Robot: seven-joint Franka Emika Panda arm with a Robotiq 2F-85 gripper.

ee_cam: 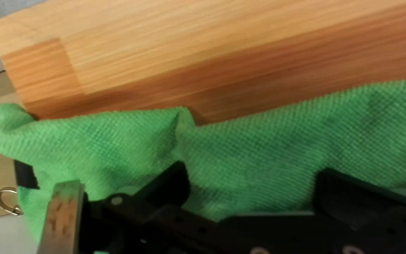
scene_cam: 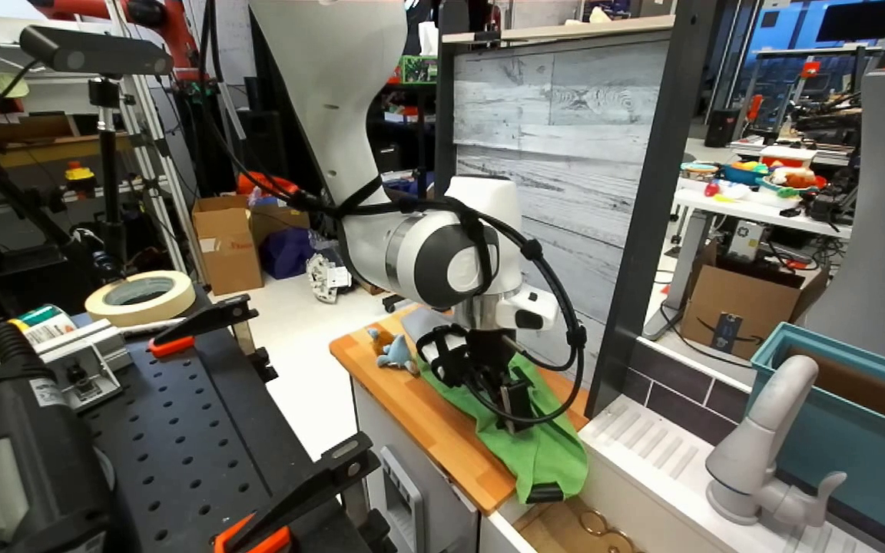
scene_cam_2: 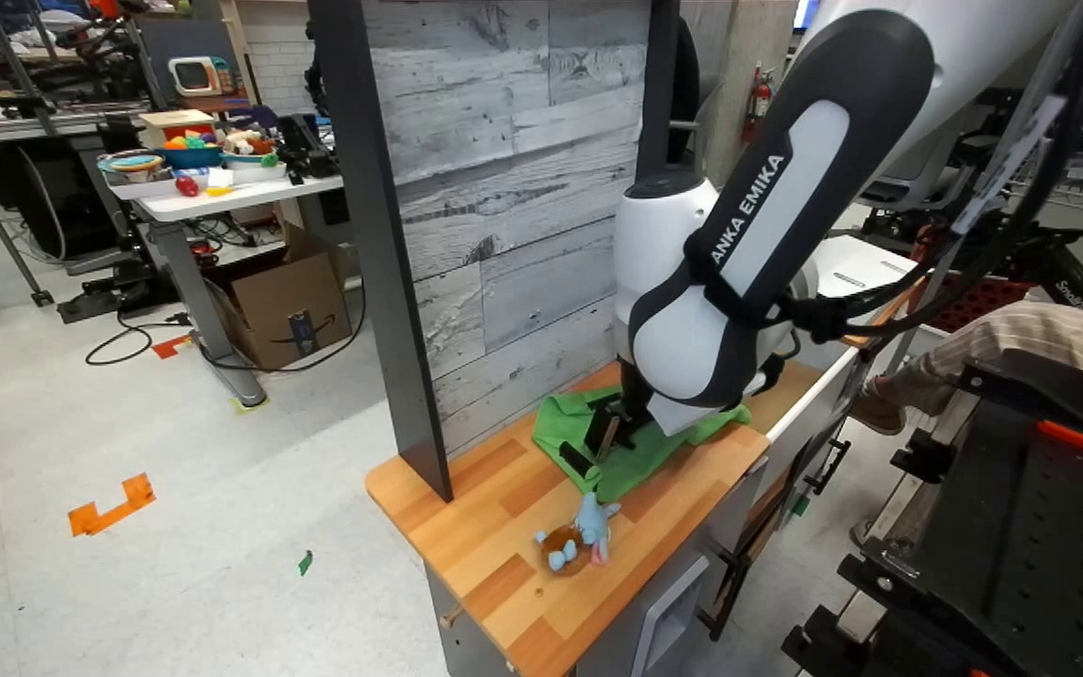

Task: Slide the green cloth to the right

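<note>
The green cloth [scene_cam: 546,445] lies rumpled along the wooden countertop [scene_cam: 404,399], and one end hangs over the counter's end above a drawer. It also shows in an exterior view [scene_cam_2: 647,463] and in the wrist view [ee_cam: 259,151]. A black patch shows at each end of it. My gripper [scene_cam: 518,411] is low over the middle of the cloth; it also shows in an exterior view [scene_cam_2: 604,438]. In the wrist view my gripper [ee_cam: 251,187] has its black fingers wide apart with cloth below them. I cannot tell whether the fingertips touch the cloth.
A blue and brown plush toy [scene_cam_2: 588,536] lies on the counter near the cloth. A grey wood-pattern panel [scene_cam_2: 513,207] stands along one long side of the counter. A drawer [scene_cam: 573,526] with metal rings and a sink with a grey faucet [scene_cam: 761,445] are past the counter's end.
</note>
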